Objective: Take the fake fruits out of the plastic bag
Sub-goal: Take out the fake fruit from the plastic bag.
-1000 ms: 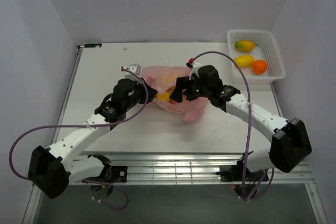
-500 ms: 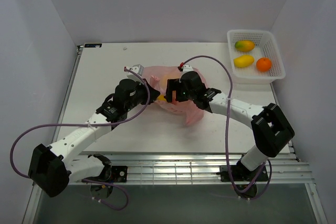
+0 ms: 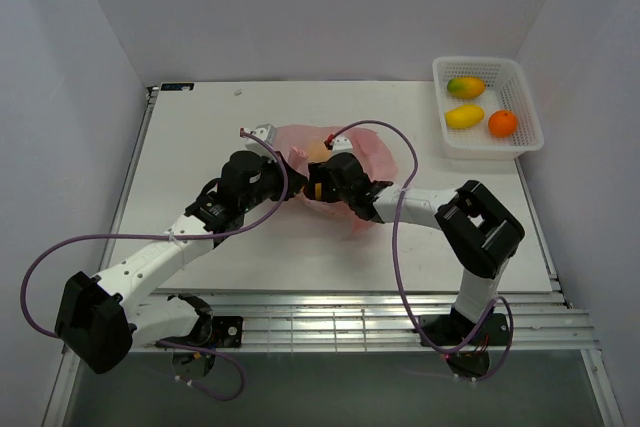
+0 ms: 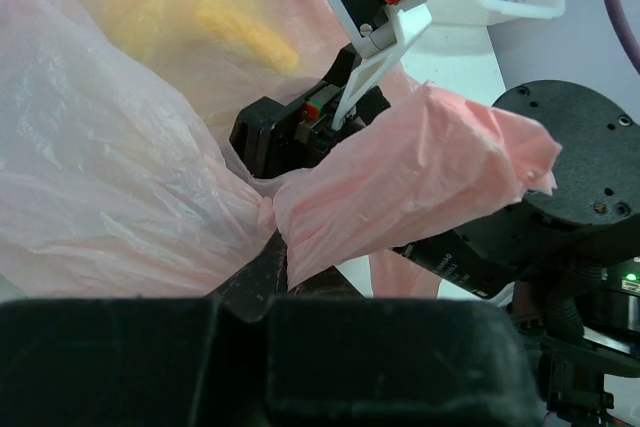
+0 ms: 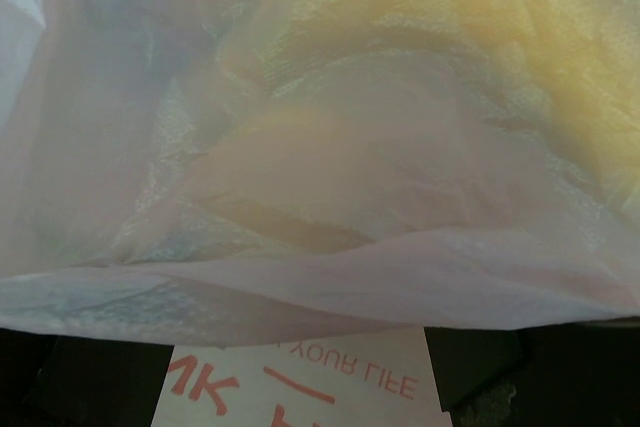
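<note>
— So, where is the plastic bag (image 3: 352, 147)?
— Crumpled near the middle of the desk (image 3: 200, 137), with both arms reaching into it from the near side.
— And the left jaws?
— Pressed together on a fold of the pink film at the bag's left edge. In the left wrist view the film gathers to a point just where the dark fingers (image 4: 255, 285) meet.
— The right jaws?
— They are pushed in at the bag's mouth, and they stand spread. The right wrist view shows one finger (image 5: 95, 377) in each bottom corner, well apart. Film is draped across above them and red lettering (image 5: 300, 387) lies between.
— The fake fruits (image 3: 464, 116)?
— At least one is in the bag. A yellow shape (image 5: 520, 37) shows through the film, too blurred to name.
— Any outside it?
— Three lie in the white basket (image 3: 527, 97) at the desk's far right corner, well apart from the bag. They are a mango (image 3: 466, 87), a yellow fruit just beside it, and an orange (image 3: 503, 123).
</note>
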Tool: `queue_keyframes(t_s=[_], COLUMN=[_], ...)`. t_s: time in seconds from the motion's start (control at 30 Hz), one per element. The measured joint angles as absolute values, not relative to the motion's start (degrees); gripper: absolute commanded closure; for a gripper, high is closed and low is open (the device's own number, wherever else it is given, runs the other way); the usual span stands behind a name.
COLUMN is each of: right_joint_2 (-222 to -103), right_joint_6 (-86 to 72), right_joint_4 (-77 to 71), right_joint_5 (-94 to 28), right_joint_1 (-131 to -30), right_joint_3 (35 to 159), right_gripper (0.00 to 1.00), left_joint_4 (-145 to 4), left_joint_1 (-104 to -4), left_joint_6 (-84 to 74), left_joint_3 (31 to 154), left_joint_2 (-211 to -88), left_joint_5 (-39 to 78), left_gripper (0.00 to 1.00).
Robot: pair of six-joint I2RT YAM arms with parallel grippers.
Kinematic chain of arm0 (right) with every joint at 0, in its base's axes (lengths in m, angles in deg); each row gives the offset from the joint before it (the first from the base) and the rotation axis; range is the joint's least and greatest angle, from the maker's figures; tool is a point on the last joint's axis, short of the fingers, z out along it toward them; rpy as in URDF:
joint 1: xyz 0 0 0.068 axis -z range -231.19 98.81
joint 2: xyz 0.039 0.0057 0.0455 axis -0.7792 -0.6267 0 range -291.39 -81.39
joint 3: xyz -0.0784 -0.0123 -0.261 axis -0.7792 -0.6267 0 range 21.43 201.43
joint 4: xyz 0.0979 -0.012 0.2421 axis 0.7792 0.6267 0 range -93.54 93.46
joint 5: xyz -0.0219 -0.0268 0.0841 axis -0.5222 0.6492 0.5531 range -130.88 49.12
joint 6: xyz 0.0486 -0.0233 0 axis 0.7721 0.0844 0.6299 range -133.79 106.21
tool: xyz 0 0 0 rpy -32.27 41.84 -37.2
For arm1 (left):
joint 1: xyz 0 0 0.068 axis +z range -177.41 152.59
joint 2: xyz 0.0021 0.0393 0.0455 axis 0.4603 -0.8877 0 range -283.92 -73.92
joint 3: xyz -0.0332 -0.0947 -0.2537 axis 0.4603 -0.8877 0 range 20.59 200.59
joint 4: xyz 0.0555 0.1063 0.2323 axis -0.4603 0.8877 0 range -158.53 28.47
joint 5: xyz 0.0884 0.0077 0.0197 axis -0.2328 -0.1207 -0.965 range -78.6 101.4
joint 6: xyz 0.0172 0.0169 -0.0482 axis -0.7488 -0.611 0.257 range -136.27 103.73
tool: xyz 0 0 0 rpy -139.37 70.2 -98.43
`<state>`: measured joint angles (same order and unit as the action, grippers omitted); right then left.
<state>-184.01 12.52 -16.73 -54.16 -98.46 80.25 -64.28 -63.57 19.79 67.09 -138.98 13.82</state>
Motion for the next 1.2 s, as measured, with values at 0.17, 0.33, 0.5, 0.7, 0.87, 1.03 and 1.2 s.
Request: queue_keyframes(t_s=[0.17, 0.33, 0.5, 0.7, 0.87, 1.03, 1.2], right_joint_2=[-185.37, -188.26, -191.69, -192.91, -192.85, -191.23, -184.69], right_joint_6=[12.15, 11.36, 10.79, 9.63, 8.32, 6.7, 4.52], right_joint_4=[-23.5, -27.63, -27.96, -28.2, -30.69, -30.85, -29.62], right_joint_5=[-57.72, -60.72, -62.03, -62.93, -63.23, -62.58, -61.37], right_joint_1=[-98.76, -99.24, -99.48, -99.59, -99.59, -99.59, -99.59], right_joint_3=[78.24, 78.48, 80.19, 80.43, 79.69, 77.96, 75.23], right_gripper=[0.1, 0.1, 0.1, 0.25, 0.66, 0.83, 0.88], left_joint_4=[-64.28, -64.28, -64.31, -64.35, -64.7, -64.72, -64.72], left_joint_1=[-63.68, -63.96, -64.03, -64.1, -64.29, -64.31, -64.31], left_joint_6=[19.76, 19.76, 19.76, 19.76, 19.79, 19.98, 20.4], left_joint_3=[67.09, 67.09, 67.09, 67.07, 67.02, 66.93, 66.78], left_joint_2=[-138.98, -138.98, -138.98, -138.98, -138.98, -138.98, -138.98], left_joint_5=[14.45, 15.39, 16.24, 16.55, 16.57, 16.44, 15.76], left_gripper=[1.0, 1.0, 1.0, 1.0, 1.0, 1.0, 1.0])
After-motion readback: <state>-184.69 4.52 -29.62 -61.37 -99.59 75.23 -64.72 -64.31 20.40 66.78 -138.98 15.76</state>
